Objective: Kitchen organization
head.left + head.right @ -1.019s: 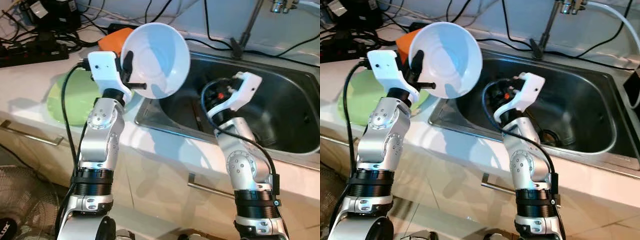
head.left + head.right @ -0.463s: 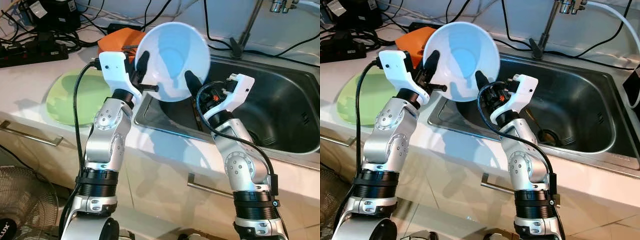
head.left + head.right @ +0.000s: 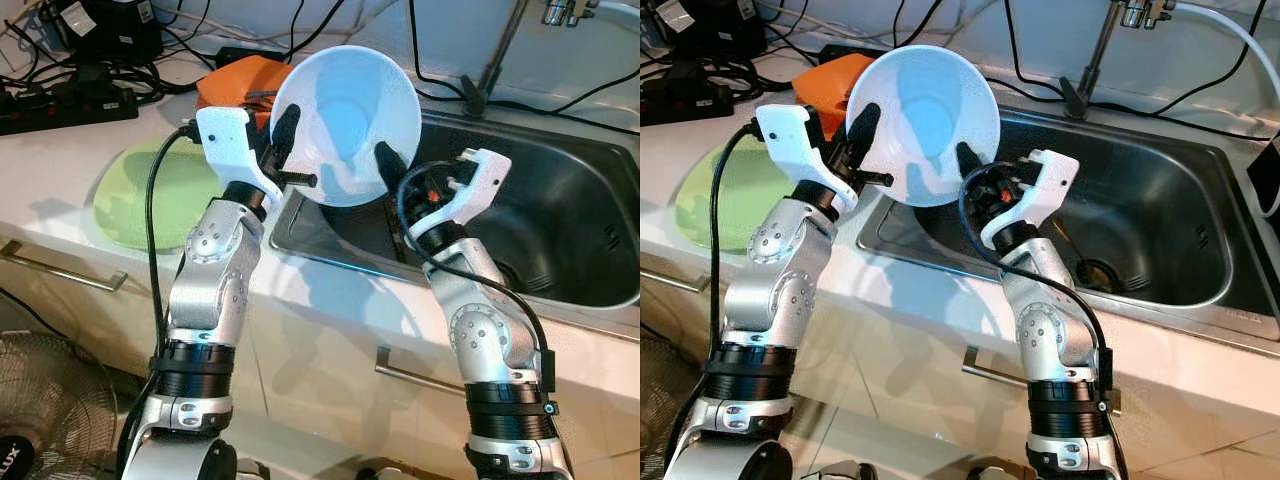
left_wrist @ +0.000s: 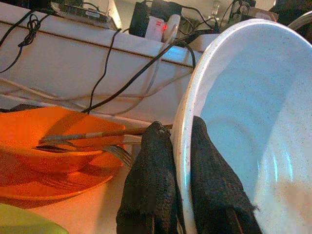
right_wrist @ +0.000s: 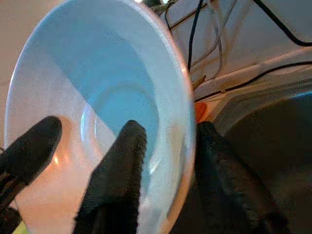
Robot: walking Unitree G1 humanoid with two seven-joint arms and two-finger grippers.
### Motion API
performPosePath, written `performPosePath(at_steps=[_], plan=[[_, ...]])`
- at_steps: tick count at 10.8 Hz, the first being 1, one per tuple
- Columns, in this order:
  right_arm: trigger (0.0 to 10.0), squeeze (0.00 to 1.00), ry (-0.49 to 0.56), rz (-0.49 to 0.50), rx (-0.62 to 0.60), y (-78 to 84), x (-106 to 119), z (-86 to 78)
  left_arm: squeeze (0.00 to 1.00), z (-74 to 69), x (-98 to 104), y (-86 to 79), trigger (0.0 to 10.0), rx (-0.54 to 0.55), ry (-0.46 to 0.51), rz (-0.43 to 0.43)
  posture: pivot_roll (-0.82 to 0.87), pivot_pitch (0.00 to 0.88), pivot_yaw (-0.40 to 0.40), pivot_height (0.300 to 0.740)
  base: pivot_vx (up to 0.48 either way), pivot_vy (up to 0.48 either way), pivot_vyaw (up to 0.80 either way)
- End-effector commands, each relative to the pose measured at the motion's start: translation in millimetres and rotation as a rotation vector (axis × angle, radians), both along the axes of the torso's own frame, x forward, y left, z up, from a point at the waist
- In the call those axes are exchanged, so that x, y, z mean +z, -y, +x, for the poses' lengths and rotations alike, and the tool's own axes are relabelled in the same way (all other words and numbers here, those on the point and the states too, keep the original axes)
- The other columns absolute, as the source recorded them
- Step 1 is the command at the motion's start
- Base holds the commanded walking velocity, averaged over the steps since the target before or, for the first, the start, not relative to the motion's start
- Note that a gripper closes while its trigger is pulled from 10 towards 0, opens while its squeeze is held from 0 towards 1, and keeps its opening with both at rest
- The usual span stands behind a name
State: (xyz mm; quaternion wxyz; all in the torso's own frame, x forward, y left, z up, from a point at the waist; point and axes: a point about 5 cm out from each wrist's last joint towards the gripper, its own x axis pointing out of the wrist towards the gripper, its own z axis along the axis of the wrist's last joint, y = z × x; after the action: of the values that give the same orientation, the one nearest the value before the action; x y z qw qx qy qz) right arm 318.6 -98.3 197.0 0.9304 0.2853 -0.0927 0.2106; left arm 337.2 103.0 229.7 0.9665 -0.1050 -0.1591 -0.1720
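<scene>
Bowl (image 3: 345,125) unmarked, left gripper (image 4: 181,161) pinching rim, right gripper (image 5: 168,161) astride

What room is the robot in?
It looks like a kitchen. There's a metal sink with a tap set in a counter, and the robot is holding a white bowl.

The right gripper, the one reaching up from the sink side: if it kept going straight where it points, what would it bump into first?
The right gripper already straddles the white bowl's rim, so pushing on would probably seat that rim deeper between its fingers.
</scene>
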Motion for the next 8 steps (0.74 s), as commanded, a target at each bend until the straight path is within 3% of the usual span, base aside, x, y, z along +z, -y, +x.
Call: performPosePath(at_steps=[1, 8], plan=[[0.0, 0.00, -0.003, 0.024, 0.006, 1.1, 0.2, -1.6, 0.00, -3.8, 6.8, 8.0, 10.0, -0.043, 0.031, 0.010, 0.04, 0.051, -0.020, 0.740, 0.000, 0.000, 0.00], [0.0, 0.00, -0.024, 0.046, 0.079, -7.1, -2.7, -5.5, 0.00, -8.9, 7.0, 18.2, 10.0, -0.101, 0.056, 0.059, 0.05, 0.063, -0.023, 0.740, 0.000, 0.000, 0.00]])
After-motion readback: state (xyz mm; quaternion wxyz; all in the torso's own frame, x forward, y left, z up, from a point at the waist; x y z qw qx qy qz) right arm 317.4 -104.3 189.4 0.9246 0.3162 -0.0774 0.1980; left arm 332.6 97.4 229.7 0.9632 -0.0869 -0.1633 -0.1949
